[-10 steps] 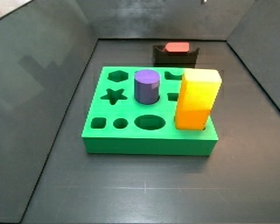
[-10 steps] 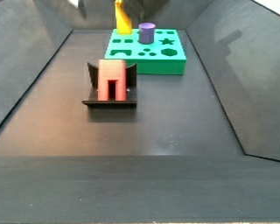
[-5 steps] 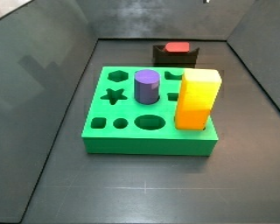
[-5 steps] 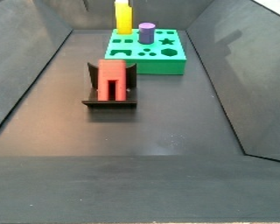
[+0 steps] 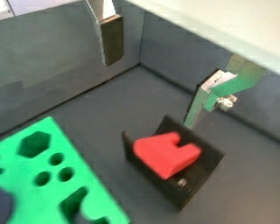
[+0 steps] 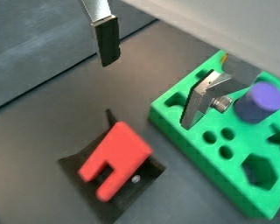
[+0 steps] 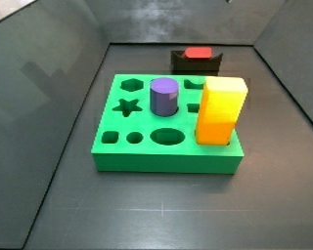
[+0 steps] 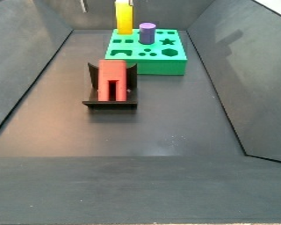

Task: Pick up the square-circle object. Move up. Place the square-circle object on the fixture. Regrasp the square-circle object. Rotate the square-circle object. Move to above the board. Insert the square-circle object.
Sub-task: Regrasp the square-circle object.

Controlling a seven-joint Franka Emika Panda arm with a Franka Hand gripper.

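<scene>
Since a second ago almost nothing has moved: in the side views the small red squarish peg, the square-circle object (image 8: 111, 77), sits where it was, laid in the small black fixture (image 8: 109, 104) with the curved recess. Only a blur near the yellow block at top of frame has cleared.

My gripper (image 6: 149, 69) is mostly outside both side views, just its fingertips showing at the top edge; it hangs above the floor, empty, jaws wide apart. In both wrist views one silver finger (image 5: 112, 38) sits at upper middle of frame, the other (image 5: 213, 94) at right, nothing between them.

The large green slab with shaped holes, the board (image 7: 166, 161), sits in mid-frame, carrying a purple cylinder (image 7: 163, 96) and a tall yellow-orange block (image 7: 222, 110). The fixture is just behind it, apart.

Handling guess: the peg looks rigid, light, smooth plastic, so probably slippery. I'd regrasp across its flat sides on the part clear of the fixture walls.
</scene>
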